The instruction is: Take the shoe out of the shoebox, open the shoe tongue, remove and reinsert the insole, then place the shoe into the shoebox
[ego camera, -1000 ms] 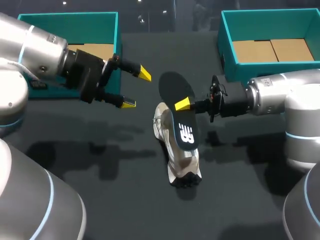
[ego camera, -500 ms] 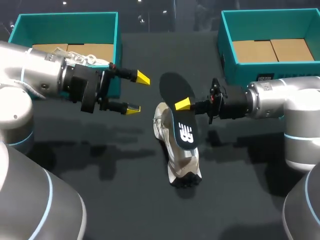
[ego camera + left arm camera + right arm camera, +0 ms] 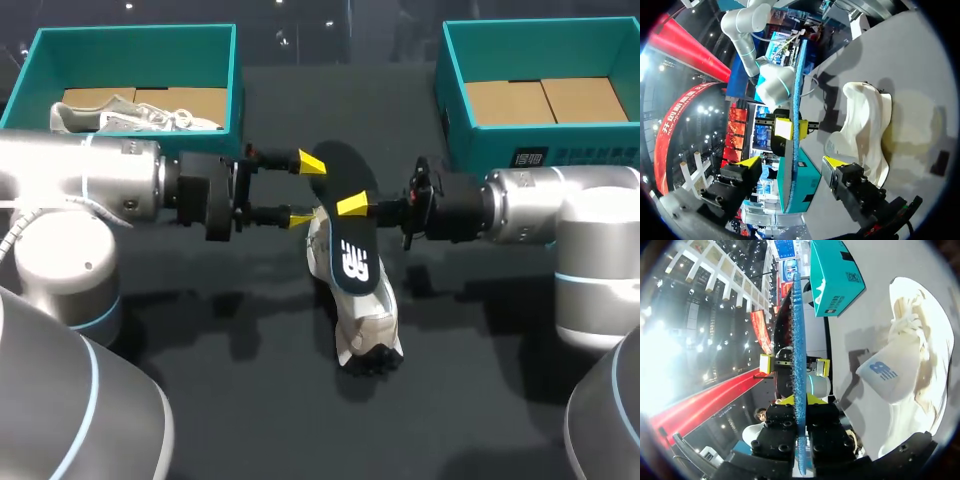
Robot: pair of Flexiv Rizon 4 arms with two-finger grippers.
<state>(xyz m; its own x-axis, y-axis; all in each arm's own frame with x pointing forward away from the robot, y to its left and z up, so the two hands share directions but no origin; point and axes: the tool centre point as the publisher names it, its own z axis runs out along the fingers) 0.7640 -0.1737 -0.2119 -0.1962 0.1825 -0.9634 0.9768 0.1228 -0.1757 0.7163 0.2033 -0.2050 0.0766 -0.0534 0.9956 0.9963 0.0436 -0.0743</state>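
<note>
Right gripper (image 3: 352,207) is clamped on the insole (image 3: 350,250), pinching it by its two faces and holding it roughly flat just above the shoe (image 3: 365,325). In the right wrist view the blue underside runs straight out between the two fingers. The left gripper (image 3: 306,190) is spread wide at the insole's far end, up past the shoe's collar. One finger stands on either side of the insole, and the left wrist view shows gaps on both sides, so this gripper is not gripping.

The pale shoe stands upright on its sole on the dark tabletop (image 3: 250,400), out of any box. Beyond it and to its left, one teal shoebox (image 3: 135,32) holds a second shoe (image 3: 130,115). Beyond it and to its right, the other shoebox (image 3: 540,25) shows only its cardboard floor.

As for progress, I judge the shoe-out and insole-out steps done. Whether the tongue is pulled open I cannot tell. Left to do: slide the insole back in, then box the shoe.
</note>
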